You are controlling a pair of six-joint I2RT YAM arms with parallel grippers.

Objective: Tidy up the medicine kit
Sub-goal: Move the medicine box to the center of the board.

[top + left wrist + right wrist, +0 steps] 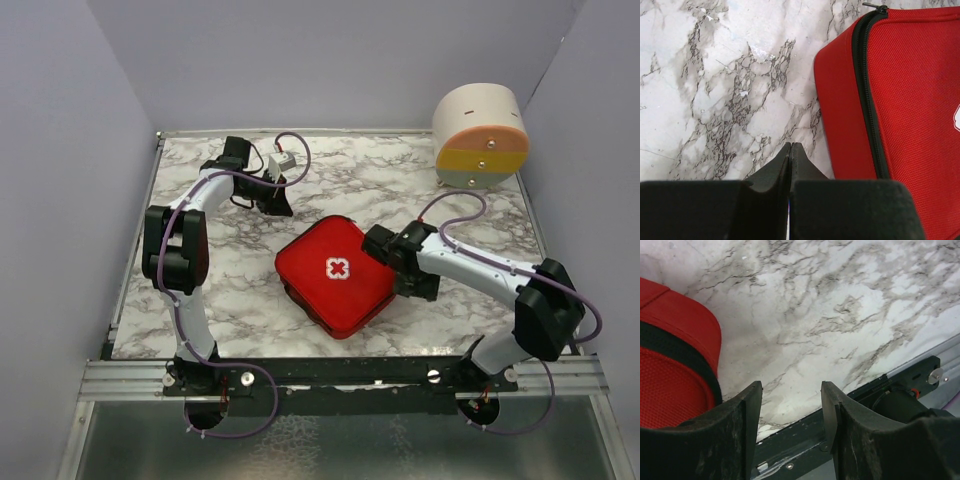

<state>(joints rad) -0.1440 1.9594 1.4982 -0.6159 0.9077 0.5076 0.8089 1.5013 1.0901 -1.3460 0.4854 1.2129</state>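
- The medicine kit (335, 275) lies flat in the middle of the desk (220, 300), lid up with the white cross showing. It is turned corner-on to the arms, like a diamond.
- It is a rounded square, so it has no real long axis. What matters is which edge faces which arm.
- Its zip (865, 90) looks run shut along the side seen from the left wrist, with the puller at the corner farthest from that camera. I judge the case closed, with the sorting not yet begun.
- The right fingers (747, 405) stand at a middling gap with nothing between them. The kit's rounded corner sits just off to their left, beside them rather than inside the gap. I cannot tell if the nearer finger touches the fabric.
- These fingers aim at bare marble and the desk's near rail (920, 380), so they would need to swing left to take the edge.
- The left fingers (775, 172) are pressed together and empty, hovering over marble. The kit lies to their right, near but apart.
- The right arm is the nearer one.
- The round drawer container (480, 140) stands well apart, at the far right corner.
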